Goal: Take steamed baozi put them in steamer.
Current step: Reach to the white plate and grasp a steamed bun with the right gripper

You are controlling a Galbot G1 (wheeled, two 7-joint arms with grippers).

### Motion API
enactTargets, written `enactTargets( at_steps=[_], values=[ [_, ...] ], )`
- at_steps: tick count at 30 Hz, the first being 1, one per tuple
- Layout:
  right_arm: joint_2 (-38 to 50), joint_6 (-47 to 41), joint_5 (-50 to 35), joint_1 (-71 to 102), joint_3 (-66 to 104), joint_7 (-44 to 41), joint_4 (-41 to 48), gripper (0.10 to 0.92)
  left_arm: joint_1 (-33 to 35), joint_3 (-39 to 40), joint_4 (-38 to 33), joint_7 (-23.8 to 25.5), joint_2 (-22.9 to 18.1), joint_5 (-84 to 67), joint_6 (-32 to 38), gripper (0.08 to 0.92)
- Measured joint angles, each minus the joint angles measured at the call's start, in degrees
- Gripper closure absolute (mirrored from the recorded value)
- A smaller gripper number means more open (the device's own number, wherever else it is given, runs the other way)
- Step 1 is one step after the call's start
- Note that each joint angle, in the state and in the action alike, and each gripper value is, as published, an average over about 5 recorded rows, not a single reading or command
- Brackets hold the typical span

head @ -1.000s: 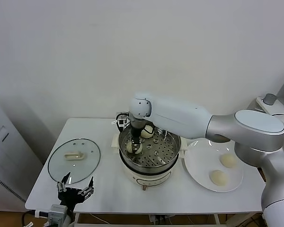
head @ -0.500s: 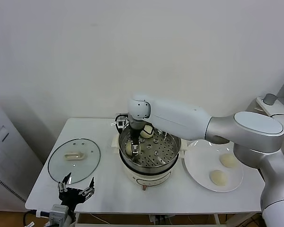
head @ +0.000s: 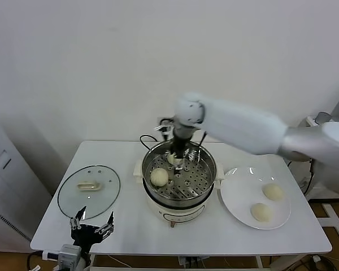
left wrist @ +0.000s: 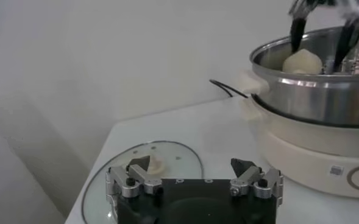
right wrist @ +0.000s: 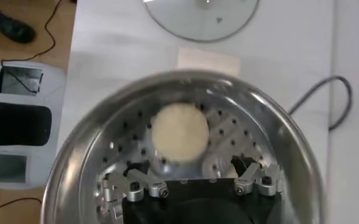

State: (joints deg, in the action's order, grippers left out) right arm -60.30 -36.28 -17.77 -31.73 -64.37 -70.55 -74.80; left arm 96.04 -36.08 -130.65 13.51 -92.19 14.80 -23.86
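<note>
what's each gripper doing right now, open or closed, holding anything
Left gripper: open, empty, parked at the table's front edge by the glass lid.
Right gripper: open, empty, above the steamer.

2 cream baozi [head: 159, 176] in steel steamer [head: 206, 183], 2 more [head: 261, 212] on plate beside it

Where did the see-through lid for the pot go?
In the head view, the round glass lid with a cream handle lies flat on the white table, on the robot's left, beside the shiny steel steamer and just beyond the left gripper.
</note>
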Motion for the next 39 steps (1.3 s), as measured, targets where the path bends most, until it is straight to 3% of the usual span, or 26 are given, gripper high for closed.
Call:
enactTargets(
  at_steps=[18,39],
  values=[
    [25.8,11.3,9.39,3.96,8.4,-8.19,-7.81,0.203,0.47,-0.43,0.0,1.32,0.0,-1.43,-1.39,0.177],
    [30.22,22.1,29.57,33.97,27.99,-7.84,-6.28,0.203,1.37,-0.28,0.8,1.62,0.0,-1.23,-1.42,0.177]
  ],
)
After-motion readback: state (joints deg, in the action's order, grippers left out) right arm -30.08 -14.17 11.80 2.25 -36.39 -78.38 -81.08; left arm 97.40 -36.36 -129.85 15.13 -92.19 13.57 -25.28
